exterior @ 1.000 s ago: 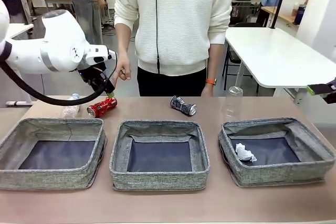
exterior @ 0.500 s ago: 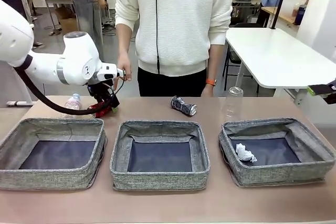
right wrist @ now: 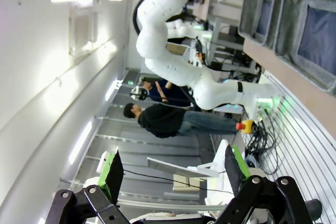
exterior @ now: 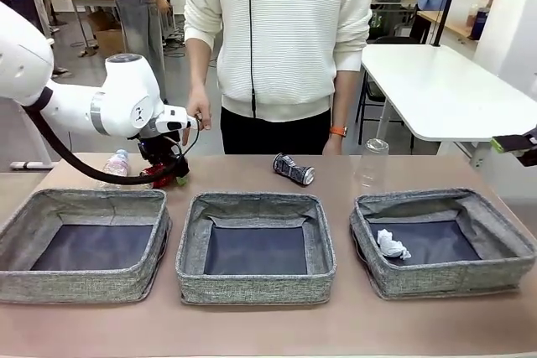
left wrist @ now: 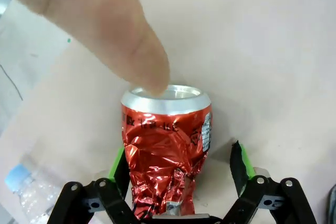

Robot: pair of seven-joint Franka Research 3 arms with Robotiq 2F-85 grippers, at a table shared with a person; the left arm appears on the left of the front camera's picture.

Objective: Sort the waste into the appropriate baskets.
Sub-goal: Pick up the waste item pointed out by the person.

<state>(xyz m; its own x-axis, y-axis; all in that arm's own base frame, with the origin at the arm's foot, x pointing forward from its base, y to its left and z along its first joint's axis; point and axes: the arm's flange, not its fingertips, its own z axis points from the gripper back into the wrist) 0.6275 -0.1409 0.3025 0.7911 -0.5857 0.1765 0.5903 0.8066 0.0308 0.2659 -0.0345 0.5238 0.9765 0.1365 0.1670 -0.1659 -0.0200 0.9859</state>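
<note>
- Currently straddling crushed red can (left wrist: 165, 150) on table (left wrist: 262, 51): left end effector (left wrist: 181, 162), partly closed, touching on one side, gap on other.
- Just beyond, above can: person's fingertip (left wrist: 152, 77).
- Right end effector (right wrist: 173, 169): wide open, empty.

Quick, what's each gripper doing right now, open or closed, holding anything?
Left gripper: open, fingers either side of the crushed red can, not clamped on it.
Right gripper: open, holding nothing.
</note>
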